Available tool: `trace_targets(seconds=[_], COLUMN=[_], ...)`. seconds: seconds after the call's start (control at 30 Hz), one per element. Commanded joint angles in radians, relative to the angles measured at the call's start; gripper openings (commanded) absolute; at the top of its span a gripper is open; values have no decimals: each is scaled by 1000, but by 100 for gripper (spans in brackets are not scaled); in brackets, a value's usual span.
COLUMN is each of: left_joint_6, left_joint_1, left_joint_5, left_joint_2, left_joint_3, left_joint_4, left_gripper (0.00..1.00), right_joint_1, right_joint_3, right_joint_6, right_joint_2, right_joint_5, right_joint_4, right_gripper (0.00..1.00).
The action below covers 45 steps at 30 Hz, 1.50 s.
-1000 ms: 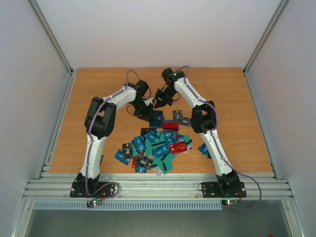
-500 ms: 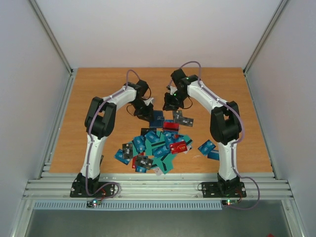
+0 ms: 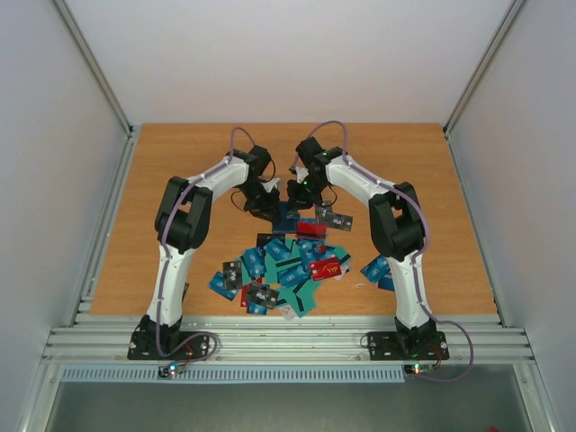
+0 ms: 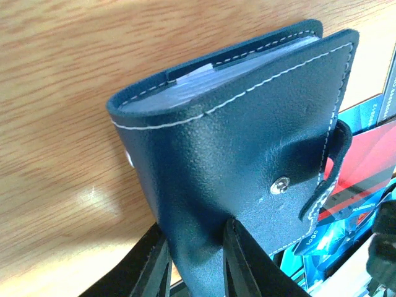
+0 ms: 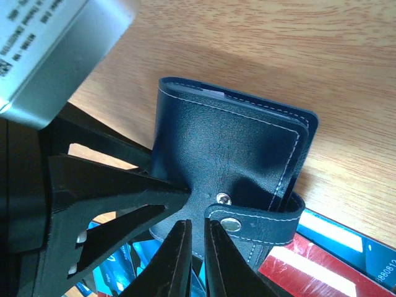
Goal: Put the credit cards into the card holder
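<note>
Left wrist is showing the left end effector (image 4: 197, 244) grasping the card holder (image 4: 247, 142) above the counter (image 4: 62, 93); the right end effector (image 5: 195, 235) is nosing its strap (image 5: 272, 216), whether clenched is unclear; tugging risks wrenching the holder free.

card holder (image 4: 235, 136): dark navy, white stitching, snap tab loose
left claw (image 4: 197, 250): pinching the holder's lower edge
credit cards (image 4: 365, 167): red, blue, far right
counter (image 4: 74, 93): wood, behind
</note>
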Motion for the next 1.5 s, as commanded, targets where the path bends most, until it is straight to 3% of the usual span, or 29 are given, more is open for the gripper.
trace_targets(seconds=[0.0,0.2,1.47], left_joint_6=[-6,-4,-2], left_joint_1=[-5,-5,-6], left_joint_5=[-52,-52,-52], left_joint_2=[52,51,63], left_joint_3=[-9,-13,4], left_joint_4=[-65,-63,-77], left_gripper=[25,25,25], right_joint_1=[10,9,31], right_joint_3=[-15,-65,-39], right_joint_6=[-25,-36,-19], right_joint_2=[-18,-59,55], right_joint_5=[46,94,23], right_joint_4=[16,35,64], right_gripper=[7,1,1])
